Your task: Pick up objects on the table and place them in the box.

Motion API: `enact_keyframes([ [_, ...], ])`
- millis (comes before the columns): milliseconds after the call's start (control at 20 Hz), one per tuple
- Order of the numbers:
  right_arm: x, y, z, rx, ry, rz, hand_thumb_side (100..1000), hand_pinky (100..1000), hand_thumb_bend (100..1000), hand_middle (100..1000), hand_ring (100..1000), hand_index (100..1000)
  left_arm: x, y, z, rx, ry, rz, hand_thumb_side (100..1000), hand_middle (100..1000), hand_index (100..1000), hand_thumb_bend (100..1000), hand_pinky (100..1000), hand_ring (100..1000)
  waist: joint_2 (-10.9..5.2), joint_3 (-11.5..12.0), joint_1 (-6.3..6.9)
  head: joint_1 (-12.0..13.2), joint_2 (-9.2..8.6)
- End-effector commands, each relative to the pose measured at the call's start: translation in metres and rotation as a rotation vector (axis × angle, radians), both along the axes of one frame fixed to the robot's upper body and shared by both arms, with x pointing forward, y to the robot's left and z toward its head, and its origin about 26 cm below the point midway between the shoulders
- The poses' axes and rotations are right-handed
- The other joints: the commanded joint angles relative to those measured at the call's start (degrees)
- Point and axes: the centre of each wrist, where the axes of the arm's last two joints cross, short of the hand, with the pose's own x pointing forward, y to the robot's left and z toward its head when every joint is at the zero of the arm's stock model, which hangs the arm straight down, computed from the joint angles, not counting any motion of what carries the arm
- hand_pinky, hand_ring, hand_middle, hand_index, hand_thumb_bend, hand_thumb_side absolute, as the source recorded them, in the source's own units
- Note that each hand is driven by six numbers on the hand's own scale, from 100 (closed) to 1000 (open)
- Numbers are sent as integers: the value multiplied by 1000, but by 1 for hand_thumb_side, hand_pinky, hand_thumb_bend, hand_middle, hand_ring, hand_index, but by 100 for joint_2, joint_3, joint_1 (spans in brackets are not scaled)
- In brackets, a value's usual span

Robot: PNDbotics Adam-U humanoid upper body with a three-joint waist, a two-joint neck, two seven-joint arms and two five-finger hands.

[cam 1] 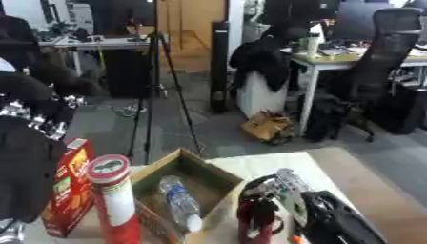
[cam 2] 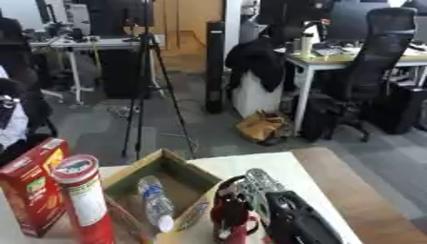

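An open cardboard box (cam 1: pixel 213 174) stands on the table with a clear plastic bottle (cam 1: pixel 180 201) lying inside it. Just right of the box, my right hand (cam 1: pixel 288 187) comes in from the lower right. Its fingers are curled round an upright red container (cam 1: pixel 255 220) with a dark top, held close to the box's right wall. To the left of the box stand a red carton (cam 1: pixel 72 190) and a tall red tube with a lid (cam 1: pixel 116 202). My left hand shows at the left edge.
The white table top (cam 1: pixel 275 164) has a wooden strip (cam 1: pixel 367 186) along its right side. My dark left hand with silver joints (cam 1: pixel 29 157) fills the left edge. Beyond the table are a tripod (cam 1: pixel 158 95), desks and an office chair (cam 1: pixel 380 62).
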Motion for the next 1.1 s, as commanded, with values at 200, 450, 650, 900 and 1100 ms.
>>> enact_keyframes([
  [200, 2, -2, 18, 16, -44, -4, 348, 259, 525, 678, 694, 838, -2, 0, 6, -8, -24, 2, 769, 625, 613, 100, 977, 674, -89, -10, 17, 0, -63],
  [450, 2, -1, 22, 25, -61, -5, 340, 215, 502, 632, 668, 813, -2, 0, 6, -7, -27, 1, 766, 625, 613, 100, 978, 674, -90, -23, 36, -7, -63],
  [650, 1, 0, 24, 31, -78, -7, 340, 204, 490, 620, 663, 800, -2, 0, 6, -8, -27, 1, 766, 625, 613, 100, 978, 674, -96, -34, 45, -15, -70],
  [900, 0, 0, 25, 36, -85, -10, 347, 190, 469, 604, 652, 780, -2, 0, 6, -9, -29, 1, 764, 625, 613, 100, 979, 674, -100, -42, 59, -18, -80],
  [1100, 0, 1, 25, 42, -91, -7, 365, 189, 466, 607, 665, 792, -2, 0, 7, -10, -31, 0, 763, 625, 613, 100, 979, 673, -97, -41, 65, -17, -84],
])
